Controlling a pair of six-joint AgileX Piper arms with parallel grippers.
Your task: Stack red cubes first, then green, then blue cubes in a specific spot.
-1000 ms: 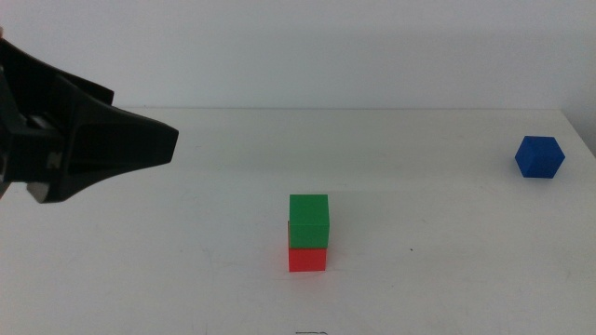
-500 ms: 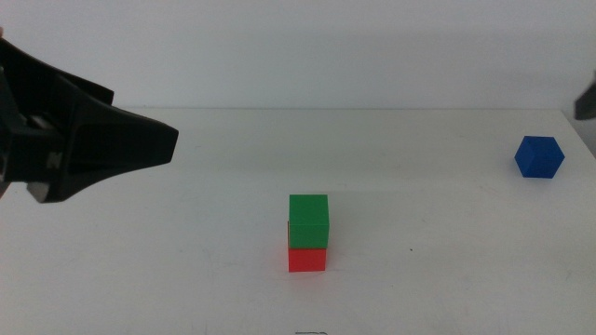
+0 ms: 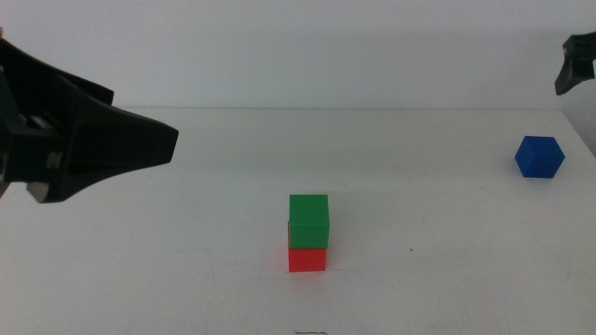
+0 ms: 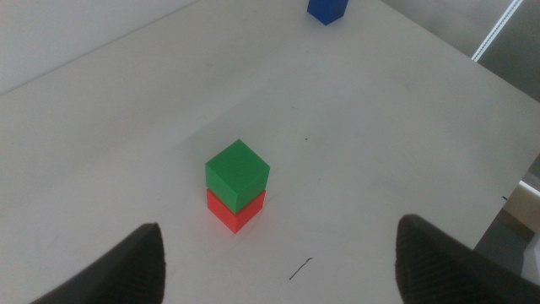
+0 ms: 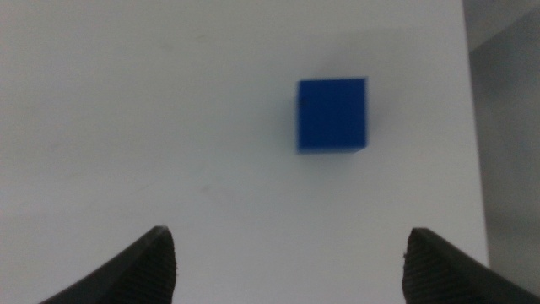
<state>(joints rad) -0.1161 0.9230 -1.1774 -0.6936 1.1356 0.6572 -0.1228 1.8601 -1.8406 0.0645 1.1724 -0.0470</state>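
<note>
The green cube [image 3: 308, 220] sits squarely on the red cube [image 3: 307, 259] near the middle of the table [image 3: 205, 261], so two steps of the stack look done. The blue cube [image 3: 539, 156] rests alone at the far right, well apart from the stack, likely the next pick. The right claw [image 5: 291, 257] hangs above it, jaws spread wide and holding nothing. The left claw [image 4: 278, 253] waits at the left, jaws apart and empty, facing the stack.
</note>
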